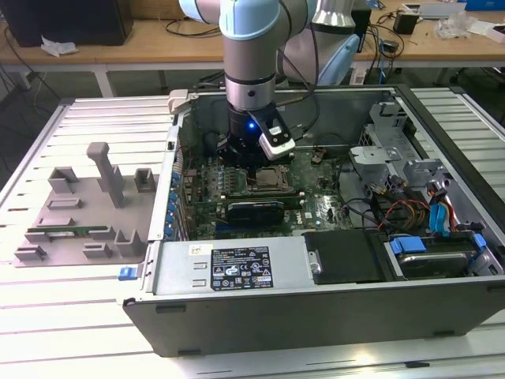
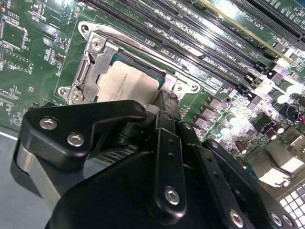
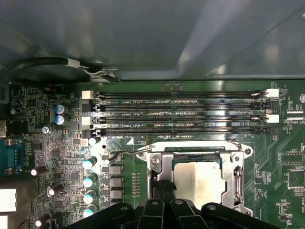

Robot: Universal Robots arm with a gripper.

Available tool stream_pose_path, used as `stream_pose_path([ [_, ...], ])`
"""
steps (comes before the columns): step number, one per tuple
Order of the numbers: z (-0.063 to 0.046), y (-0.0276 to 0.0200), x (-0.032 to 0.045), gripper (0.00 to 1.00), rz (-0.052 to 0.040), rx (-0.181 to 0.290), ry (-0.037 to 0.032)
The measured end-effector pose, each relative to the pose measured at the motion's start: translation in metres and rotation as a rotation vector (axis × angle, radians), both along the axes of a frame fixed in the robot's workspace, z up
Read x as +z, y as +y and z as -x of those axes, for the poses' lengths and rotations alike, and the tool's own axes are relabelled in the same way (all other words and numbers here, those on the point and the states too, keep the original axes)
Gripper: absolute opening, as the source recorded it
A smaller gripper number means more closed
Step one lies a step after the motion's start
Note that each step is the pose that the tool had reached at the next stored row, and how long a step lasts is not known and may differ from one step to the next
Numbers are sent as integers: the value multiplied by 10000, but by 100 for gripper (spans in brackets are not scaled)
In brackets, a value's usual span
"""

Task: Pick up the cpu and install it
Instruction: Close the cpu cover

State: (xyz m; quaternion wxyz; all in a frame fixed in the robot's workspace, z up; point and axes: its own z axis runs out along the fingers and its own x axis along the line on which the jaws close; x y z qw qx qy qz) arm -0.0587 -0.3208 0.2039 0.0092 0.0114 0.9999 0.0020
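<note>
Down by the cpu [image 3: 200, 183] in its socket [image 3: 237, 171], the jaws grip nothing.

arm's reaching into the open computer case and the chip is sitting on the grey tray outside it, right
Wrong about the tray: the first wrist view shows the chip sitting in the socket frame on the board. The arm does reach into the open case.
</note>
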Motion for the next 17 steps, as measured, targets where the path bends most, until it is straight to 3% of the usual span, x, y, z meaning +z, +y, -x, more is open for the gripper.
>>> stream_pose_path([
  [9, 0, 1, 18, 11, -2, 0, -2],
  [11, 0, 0, 47, 11, 4, 0, 0],
  [14, 0, 0, 183, 11, 8, -1, 0],
  [17, 0, 0, 228, 11, 8, 0, -2],
])
